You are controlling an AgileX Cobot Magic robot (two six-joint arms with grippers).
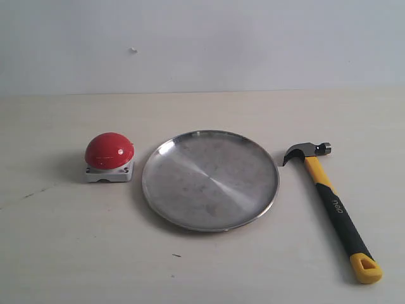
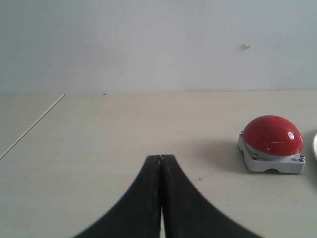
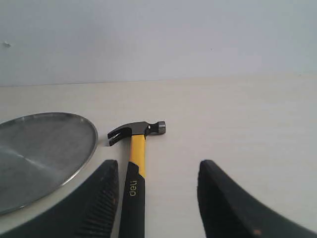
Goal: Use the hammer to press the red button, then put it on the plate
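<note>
The hammer (image 1: pixel 329 199) lies flat on the table to the right of the plate (image 1: pixel 211 180), dark head toward the back, yellow looped end toward the front. The red button (image 1: pixel 109 151) sits on its white base left of the plate. Neither gripper shows in the exterior view. In the right wrist view my right gripper (image 3: pixel 158 171) is open, and the hammer handle (image 3: pixel 134 191) lies between its fingers, close beside one finger (image 3: pixel 101 198), ungripped. My left gripper (image 2: pixel 160 159) is shut and empty, with the red button (image 2: pixel 273 136) ahead and to one side.
The plate's rim (image 3: pixel 84 158) lies close beside the hammer in the right wrist view. A pale wall stands behind the light wooden table. A thin seam (image 2: pixel 32 126) runs across the table in the left wrist view.
</note>
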